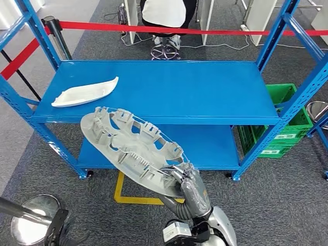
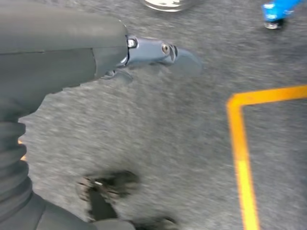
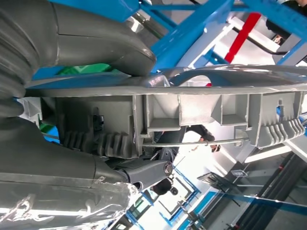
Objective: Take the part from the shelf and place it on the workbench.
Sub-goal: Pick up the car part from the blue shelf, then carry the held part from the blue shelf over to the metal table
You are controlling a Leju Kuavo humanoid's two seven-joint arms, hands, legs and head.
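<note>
My right hand (image 1: 191, 189) grips the near end of a large grey ribbed plastic part (image 1: 127, 143), held in the air in front of the blue shelf (image 1: 185, 92). Close up, the part's ribbed underside (image 3: 203, 115) runs across the right wrist view, with the thumb (image 3: 98, 40) on one face and the fingers (image 3: 145, 172) on the other. A white curved part (image 1: 83, 93) lies on the shelf's top level at the left. My left hand (image 2: 152, 50) hangs over the grey carpet with nothing in it, its fingers apart.
A red barrier tape (image 1: 170, 29) runs behind the shelf, and a person (image 1: 166, 13) sits on a chair beyond it. Green crates (image 1: 288, 120) stand at the right of the shelf. Yellow floor tape (image 1: 131, 197) marks the carpet. A round metal base with a pole (image 1: 33, 220) is at lower left.
</note>
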